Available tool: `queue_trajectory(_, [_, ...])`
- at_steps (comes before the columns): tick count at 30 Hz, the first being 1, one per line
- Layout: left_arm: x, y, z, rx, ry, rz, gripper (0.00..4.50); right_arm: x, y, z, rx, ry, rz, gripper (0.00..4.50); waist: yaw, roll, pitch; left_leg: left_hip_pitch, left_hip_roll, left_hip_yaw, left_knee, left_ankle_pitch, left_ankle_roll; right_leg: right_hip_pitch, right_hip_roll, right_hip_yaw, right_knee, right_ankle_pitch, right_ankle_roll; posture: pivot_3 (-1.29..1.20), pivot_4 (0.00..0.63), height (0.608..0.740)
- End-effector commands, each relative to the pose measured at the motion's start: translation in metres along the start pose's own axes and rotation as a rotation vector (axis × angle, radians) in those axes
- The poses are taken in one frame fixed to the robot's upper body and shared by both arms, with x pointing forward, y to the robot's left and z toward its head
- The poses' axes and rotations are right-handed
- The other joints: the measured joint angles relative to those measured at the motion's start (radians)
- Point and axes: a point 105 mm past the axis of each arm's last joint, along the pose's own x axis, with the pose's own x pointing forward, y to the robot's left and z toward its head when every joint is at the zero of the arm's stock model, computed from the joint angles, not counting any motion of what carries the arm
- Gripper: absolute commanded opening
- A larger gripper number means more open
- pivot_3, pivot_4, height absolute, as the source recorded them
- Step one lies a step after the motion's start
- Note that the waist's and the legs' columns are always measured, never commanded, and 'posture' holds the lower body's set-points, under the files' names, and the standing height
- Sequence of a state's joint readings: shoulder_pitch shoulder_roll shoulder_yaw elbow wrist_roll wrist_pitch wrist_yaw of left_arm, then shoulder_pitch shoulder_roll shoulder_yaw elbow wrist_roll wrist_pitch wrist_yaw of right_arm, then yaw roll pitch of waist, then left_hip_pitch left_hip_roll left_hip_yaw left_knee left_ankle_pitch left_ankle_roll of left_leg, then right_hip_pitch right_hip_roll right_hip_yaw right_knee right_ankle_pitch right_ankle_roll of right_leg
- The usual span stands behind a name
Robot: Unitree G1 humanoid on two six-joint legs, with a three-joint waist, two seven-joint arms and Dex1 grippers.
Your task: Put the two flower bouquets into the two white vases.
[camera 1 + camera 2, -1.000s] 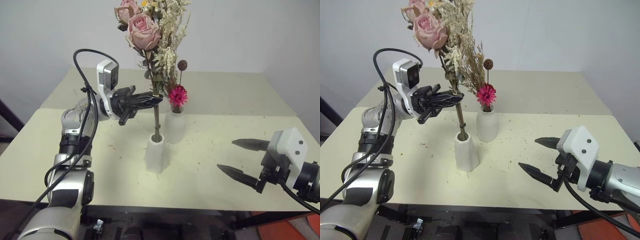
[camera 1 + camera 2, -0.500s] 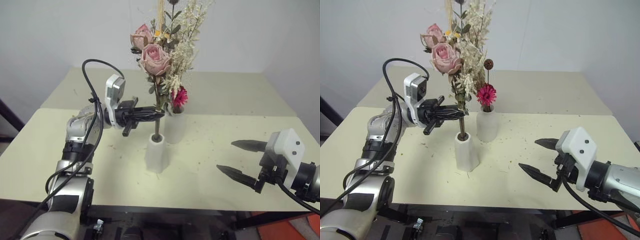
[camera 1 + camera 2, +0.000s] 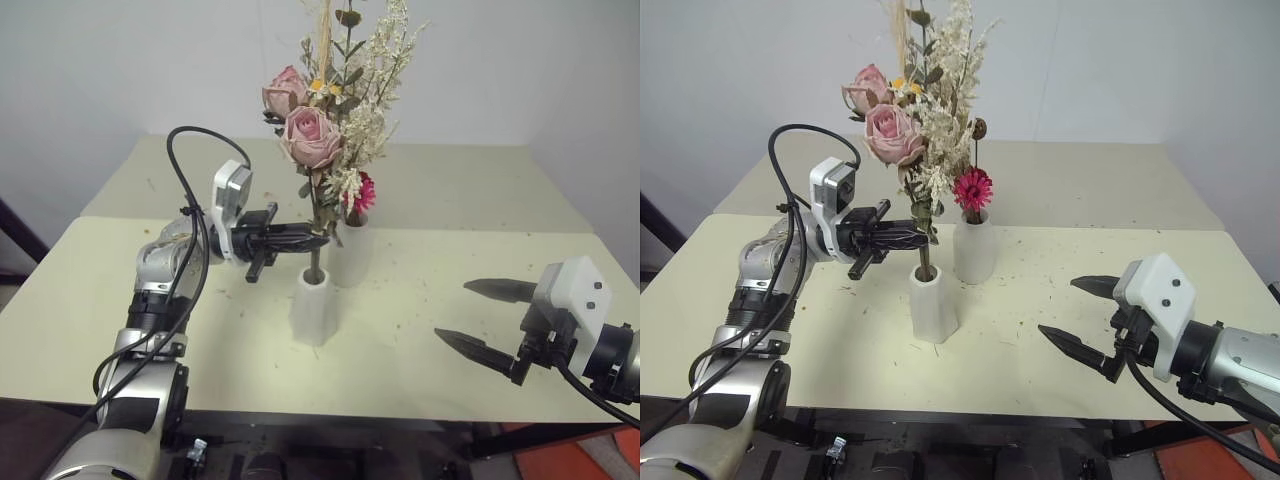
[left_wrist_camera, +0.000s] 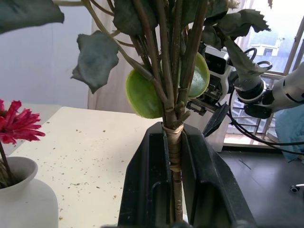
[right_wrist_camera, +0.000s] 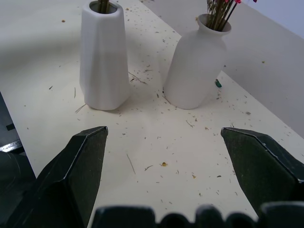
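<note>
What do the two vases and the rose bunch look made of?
Vases: likely matte white ceramic, with dull, even, unglazed-looking surfaces. Rose bunch: seemingly dried flowers, with faded pink heads, pale sprigs, woody stems and crumbs strewn on the table.

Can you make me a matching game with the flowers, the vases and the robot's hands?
Things:
1. rose bouquet
2. round vase
3. right gripper
4. slim vase

States:
A. open, holding nothing, over the table
B. holds the magenta flower
C. stems pinched by the left gripper
D. has the rose stems going into its mouth

Pairs: 1-C, 2-B, 3-A, 4-D
</note>
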State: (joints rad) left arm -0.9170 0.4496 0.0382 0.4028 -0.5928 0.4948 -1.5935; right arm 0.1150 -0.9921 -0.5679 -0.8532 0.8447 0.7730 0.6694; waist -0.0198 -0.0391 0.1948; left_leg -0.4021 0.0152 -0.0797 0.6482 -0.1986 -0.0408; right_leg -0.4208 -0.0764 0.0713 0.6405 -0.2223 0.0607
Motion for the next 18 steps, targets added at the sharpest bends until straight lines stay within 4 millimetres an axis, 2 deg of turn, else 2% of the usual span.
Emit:
queue_trajectory(1, [-0.004, -0.007, 0.010, 0.055, -0.005, -0.022, 1.34, -0.002, -0.002, 0.009, -0.037, -0.035, -0.010, 4.50, -0.001, 0.000, 0.000, 0.000, 0.000, 0.000, 0.000, 0.000, 0.000, 0.000, 0.000, 0.000, 0.000, 0.000, 0.000, 0.00, 0.150, 0.740])
queue_trajectory(11, [-0.008, -0.016, 0.007, 0.064, 0.054, -0.035, 4.47, -0.006, -0.001, 0.013, -0.008, -0.066, 0.027, 4.50, 0.000, 0.000, 0.000, 0.000, 0.000, 0.000, 0.000, 0.000, 0.000, 0.000, 0.000, 0.000, 0.000, 0.000, 0.000, 0.00, 0.150, 0.740])
queue_trajectory(18, [-0.010, -0.022, 0.004, 0.079, 0.113, -0.047, 4.47, -0.007, -0.002, 0.012, -0.006, -0.062, 0.025, 4.50, 0.001, 0.000, 0.000, 0.000, 0.000, 0.000, 0.000, 0.000, 0.000, 0.000, 0.000, 0.000, 0.000, 0.000, 0.000, 0.00, 0.150, 0.740])
